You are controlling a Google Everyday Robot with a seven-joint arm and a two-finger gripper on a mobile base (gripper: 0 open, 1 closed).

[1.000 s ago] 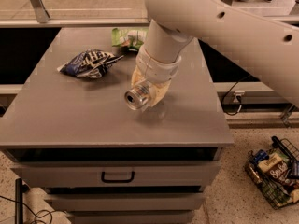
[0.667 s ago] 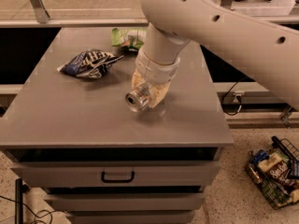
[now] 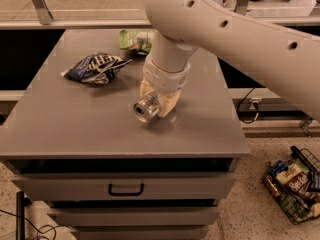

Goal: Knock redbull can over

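Observation:
The redbull can (image 3: 146, 109) is a slim silver can. It is tipped far over near the middle of the grey table (image 3: 75, 129), with its pull-tab top pointing towards the front left. My gripper (image 3: 159, 100) is cream-coloured, at the end of the big white arm (image 3: 235, 29). It sits right on top of the can and against it, hiding most of the can's body. Only the can's top end shows.
A blue-and-white snack bag (image 3: 95, 67) lies at the table's back left. A green-and-white snack bag (image 3: 135, 40) lies at the back, just behind the arm. Drawers (image 3: 125, 188) are below the table top. A wire basket of goods (image 3: 295, 184) stands on the floor at the right.
The arm's upper part has shifted a little to the left. The can and gripper stay almost in the same place, with the can still tipped over.

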